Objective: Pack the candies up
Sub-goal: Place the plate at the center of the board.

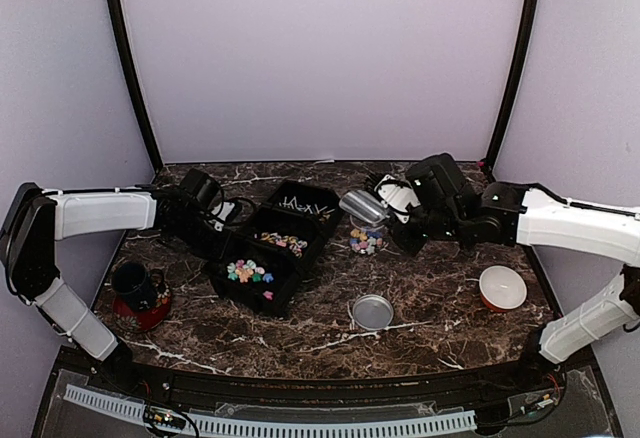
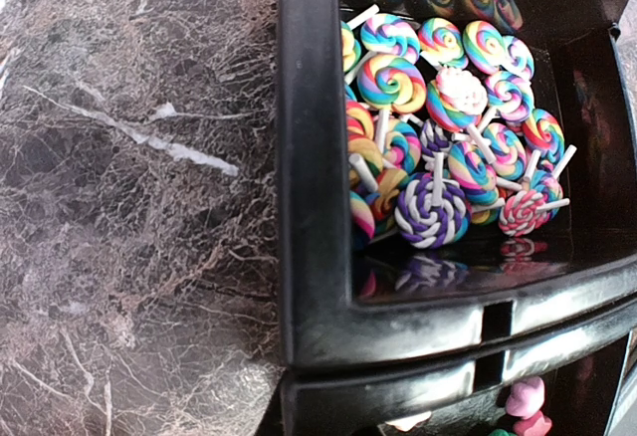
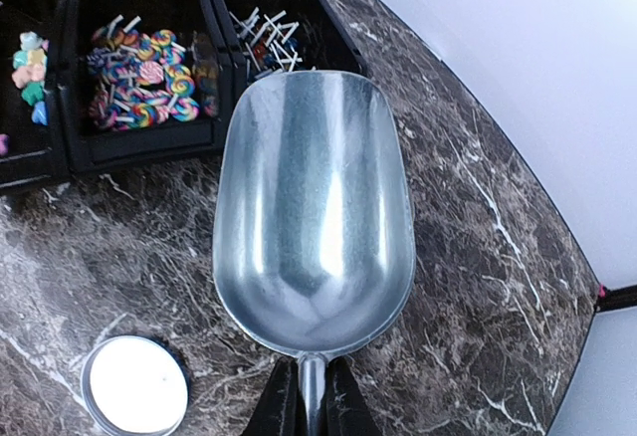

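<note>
The candies [image 1: 250,272] are small mixed-colour sweets in the nearest of three black bins [image 1: 218,276]. Some lie inside the small glass jar [image 1: 367,241] on the table. In the right wrist view they show at the far left [image 3: 28,66]; a few pink ones show in the left wrist view [image 2: 528,403]. My right gripper [image 1: 398,202] [image 3: 311,384] is shut on the handle of a metal scoop [image 1: 362,206] [image 3: 314,197], which is empty and hangs just above and behind the jar. My left gripper [image 1: 212,216] is at the left side of the bins; its fingers are hidden.
The middle bin holds swirl lollipops [image 2: 438,117] [image 3: 139,78], the far bin white sticks [image 1: 305,208] [image 3: 267,36]. The jar lid [image 1: 372,311] [image 3: 134,386] lies near the front. A red and white bowl [image 1: 502,286] sits right, a dark mug [image 1: 135,283] on a red saucer left.
</note>
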Robot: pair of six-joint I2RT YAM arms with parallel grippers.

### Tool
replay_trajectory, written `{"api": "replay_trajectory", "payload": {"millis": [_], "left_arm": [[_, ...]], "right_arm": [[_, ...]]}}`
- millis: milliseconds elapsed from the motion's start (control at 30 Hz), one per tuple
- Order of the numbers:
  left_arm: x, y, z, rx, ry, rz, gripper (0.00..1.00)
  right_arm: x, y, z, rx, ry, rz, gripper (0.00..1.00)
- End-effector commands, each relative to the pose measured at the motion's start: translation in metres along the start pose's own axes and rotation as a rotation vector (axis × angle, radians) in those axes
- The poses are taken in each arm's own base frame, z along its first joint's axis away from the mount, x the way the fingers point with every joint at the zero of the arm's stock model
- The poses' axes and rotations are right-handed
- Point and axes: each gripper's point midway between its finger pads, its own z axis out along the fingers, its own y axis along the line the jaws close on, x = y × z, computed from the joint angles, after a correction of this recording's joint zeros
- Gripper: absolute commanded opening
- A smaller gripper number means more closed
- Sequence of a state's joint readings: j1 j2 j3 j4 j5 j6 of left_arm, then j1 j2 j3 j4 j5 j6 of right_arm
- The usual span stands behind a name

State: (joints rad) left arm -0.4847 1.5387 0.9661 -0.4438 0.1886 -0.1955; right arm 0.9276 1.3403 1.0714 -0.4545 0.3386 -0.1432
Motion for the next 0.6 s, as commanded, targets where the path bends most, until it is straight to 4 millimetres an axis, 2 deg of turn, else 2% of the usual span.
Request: {"api": "replay_trajectory", "payload": {"millis": [0,267,567], "left_arm": [[-0.04,-0.027,-0.021,0.072,-0.165,0.029,0.0],[-0.035,-0.022,-0.028,0.028,-0.189,-0.016,0.0],[-0.004,-0.014,-0.013,0.004,-0.18,-0.105,0.0]], "right_arm": [[-0.044,0.011,-0.021,-0.06,-0.233,0.046,0.0],[-0.048,0.035,-0.03,-0.148,-0.334,0.069,0.0],[-0.044,0.044,-0.033,-0.188,-0.357,0.069,0.0]]}}
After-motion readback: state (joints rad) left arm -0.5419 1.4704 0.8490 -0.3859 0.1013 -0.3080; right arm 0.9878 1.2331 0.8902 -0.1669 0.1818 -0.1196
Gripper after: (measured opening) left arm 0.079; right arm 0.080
